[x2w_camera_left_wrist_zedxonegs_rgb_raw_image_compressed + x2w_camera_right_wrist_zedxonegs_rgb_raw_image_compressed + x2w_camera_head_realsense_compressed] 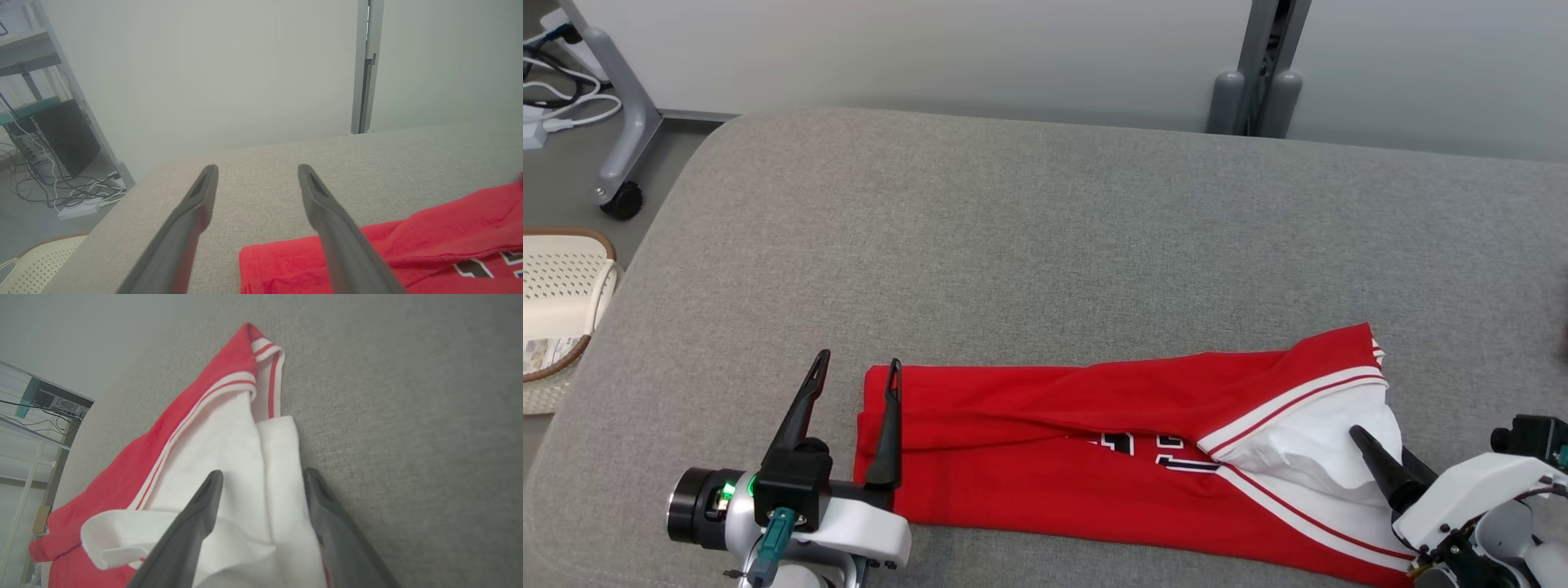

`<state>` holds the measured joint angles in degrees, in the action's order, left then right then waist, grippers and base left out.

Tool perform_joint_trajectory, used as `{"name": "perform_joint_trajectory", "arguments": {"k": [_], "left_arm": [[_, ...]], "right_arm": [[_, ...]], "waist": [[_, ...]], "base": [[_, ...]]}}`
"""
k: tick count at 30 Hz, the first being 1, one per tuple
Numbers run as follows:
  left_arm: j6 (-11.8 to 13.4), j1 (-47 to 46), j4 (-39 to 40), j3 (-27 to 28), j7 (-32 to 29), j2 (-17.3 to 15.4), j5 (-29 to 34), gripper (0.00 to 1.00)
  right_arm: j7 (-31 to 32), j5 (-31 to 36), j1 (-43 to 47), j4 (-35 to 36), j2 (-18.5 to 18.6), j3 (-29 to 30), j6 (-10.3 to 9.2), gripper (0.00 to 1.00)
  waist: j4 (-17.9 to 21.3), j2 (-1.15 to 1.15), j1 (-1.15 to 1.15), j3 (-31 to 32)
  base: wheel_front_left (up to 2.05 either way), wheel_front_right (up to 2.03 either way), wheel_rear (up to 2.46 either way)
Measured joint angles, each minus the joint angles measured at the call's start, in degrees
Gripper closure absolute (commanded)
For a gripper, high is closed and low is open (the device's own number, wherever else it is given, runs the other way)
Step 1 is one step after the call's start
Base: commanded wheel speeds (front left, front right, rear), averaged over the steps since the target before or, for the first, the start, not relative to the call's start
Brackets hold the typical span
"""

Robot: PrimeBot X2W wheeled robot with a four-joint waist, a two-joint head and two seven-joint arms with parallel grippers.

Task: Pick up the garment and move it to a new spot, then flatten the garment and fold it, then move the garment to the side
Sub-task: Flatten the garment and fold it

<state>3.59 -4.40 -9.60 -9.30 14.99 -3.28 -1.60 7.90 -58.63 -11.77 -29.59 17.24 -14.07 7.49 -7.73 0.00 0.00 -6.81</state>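
The red garment [1045,433] is lying as a long lengthwise-folded band near the front of the grey fabric-covered desk [1045,229], so folding is seemingly underway. The left gripper [859,358] is straddling its left hem and the right gripper [262,473] is poising over the white-lined end, both jaws released and grasping nothing. Next, each is probably needing to pinch its end for a crosswise fold.

The left pincer [859,358] has two long, slim black fingers [800,408], tapered to narrow tips with a shallow slot near each tip. Behind them sits a black block [792,490], then a glossy white shell [866,527]. A black ring [694,506] beside the block bears a lit green lamp [729,490]. A teal plug [774,535] hangs below. The right pincer [262,473] has matching dark fingers, with white casing [1470,490] and a black module [1531,437] behind.
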Motion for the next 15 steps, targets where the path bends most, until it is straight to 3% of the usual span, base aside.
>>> {"name": "perform_joint_trajectory", "arguments": {"k": [15], "left_arm": [[-0.1, -0.9, -0.3, -0.2, 0.0, 0.2, 0.1, 0.0]], "right_arm": [[2.1, -5.3, -2.9, -0.4, 0.6, -7.2, 0.02, 0.0]], "waist": [[-2.2, 0.0, 0.0, -1.5]], "base": [[0.0, 0.0, 0.0]]}}
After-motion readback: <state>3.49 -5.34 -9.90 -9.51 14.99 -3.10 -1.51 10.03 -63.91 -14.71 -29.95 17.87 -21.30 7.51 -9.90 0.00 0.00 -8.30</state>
